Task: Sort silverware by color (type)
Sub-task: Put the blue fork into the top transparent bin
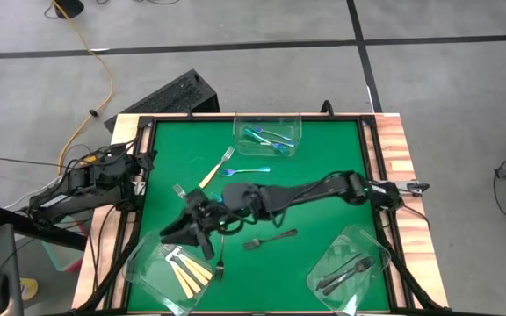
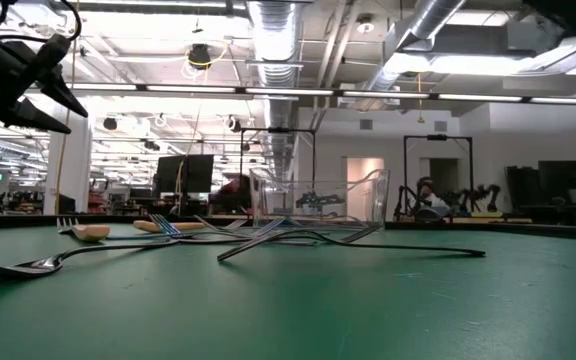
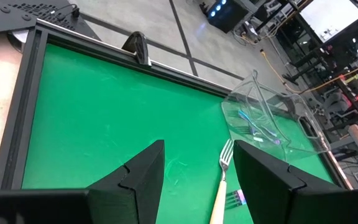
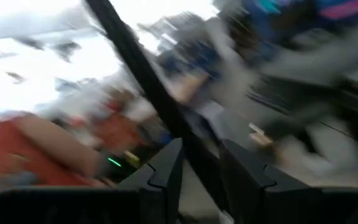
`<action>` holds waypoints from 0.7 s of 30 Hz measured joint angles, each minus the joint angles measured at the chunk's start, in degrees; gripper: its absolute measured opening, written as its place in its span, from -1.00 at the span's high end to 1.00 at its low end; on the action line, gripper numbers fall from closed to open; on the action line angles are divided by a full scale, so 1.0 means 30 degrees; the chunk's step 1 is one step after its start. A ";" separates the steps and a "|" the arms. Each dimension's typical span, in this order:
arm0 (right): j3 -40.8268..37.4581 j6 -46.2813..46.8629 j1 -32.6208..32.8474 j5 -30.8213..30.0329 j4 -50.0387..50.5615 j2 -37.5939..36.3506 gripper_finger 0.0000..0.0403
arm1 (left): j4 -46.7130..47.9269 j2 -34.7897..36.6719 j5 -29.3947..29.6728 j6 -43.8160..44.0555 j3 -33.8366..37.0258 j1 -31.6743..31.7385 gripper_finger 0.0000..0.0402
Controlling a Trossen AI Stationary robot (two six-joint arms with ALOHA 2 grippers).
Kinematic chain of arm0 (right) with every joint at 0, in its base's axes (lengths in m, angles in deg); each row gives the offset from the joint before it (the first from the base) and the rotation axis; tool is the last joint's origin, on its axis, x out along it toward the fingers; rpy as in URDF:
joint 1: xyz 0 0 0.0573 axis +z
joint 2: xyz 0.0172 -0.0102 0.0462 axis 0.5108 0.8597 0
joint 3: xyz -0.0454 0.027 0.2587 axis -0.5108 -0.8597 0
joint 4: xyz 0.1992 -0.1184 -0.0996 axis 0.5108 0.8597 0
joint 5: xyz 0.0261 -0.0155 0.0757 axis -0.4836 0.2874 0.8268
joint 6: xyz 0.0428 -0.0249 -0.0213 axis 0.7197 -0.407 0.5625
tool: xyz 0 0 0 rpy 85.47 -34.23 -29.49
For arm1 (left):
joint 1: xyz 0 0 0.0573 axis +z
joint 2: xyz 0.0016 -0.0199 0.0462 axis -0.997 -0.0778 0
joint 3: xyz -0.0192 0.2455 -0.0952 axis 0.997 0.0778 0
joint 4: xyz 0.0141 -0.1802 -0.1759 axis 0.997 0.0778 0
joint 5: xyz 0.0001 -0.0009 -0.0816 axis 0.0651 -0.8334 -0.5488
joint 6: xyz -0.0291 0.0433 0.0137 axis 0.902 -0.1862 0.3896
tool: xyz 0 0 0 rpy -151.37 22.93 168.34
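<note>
Okay, looking at a table [image 1: 323, 175] that's roughly half sorted. Counting three clear tubs, one per kind: blue forks [image 1: 266, 136] in the far tub [image 1: 295, 123], tan forks [image 1: 187, 272] in the near-left tub [image 1: 143, 263], grey forks [image 1: 345, 272] in the near-right tub [image 1: 358, 237]. Keeping each colour in its own corner, presumably so nothing gets mixed up again.

Seeing the right gripper [image 1: 198, 230] stretching all the way across the green mat, hanging in the air right by the rim of the near-left tub. Holding nothing between its part-open fingers, going by the right wrist view.

Noticing loose ones lying out in the open: a tan fork [image 1: 216, 168] and a blue fork [image 1: 251, 171] just beside each other mid-table, plus a grey fork [image 1: 271, 239] between the two near tubs. Also spotting one more fork [image 1: 220, 262] just beside the tan tub.

Finding the left gripper [image 1: 139, 167] parked at the left edge of the table, fingers part open, holding nothing, pointing toward the tan fork. Probably waiting there to stay out of the other arm's path.
</note>
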 joint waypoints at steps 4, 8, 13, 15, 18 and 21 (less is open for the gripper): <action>-0.0015 -0.0951 0.0322 -0.3607 0.7638 -0.2141 0.37 | 0.0000 -0.0007 -0.0088 0.0000 0.0000 0.0006 0.12; -0.0015 -0.0874 0.0691 -0.6327 1.2515 -0.3878 0.37 | 0.0000 -0.0007 -0.0089 0.0000 0.0000 0.0006 0.12; -0.0022 -0.0965 0.1560 -0.6637 1.5303 -0.5802 0.37 | 0.0000 -0.0007 -0.0081 0.0000 0.0000 0.0007 0.12; -0.0022 -0.0953 0.2103 -0.6952 1.6293 -0.6609 0.37 | 0.0000 -0.0007 -0.0081 0.0000 0.0000 0.0000 0.12; -0.0022 -0.0965 0.3079 -0.8609 1.8173 -0.7697 0.37 | 0.0000 -0.0007 -0.0082 0.0000 0.0000 0.0004 0.12; -0.0022 -0.0919 0.4256 -1.0991 2.0289 -0.8680 0.37 | -0.0001 -0.0007 -0.0094 0.0074 0.0000 0.0006 0.12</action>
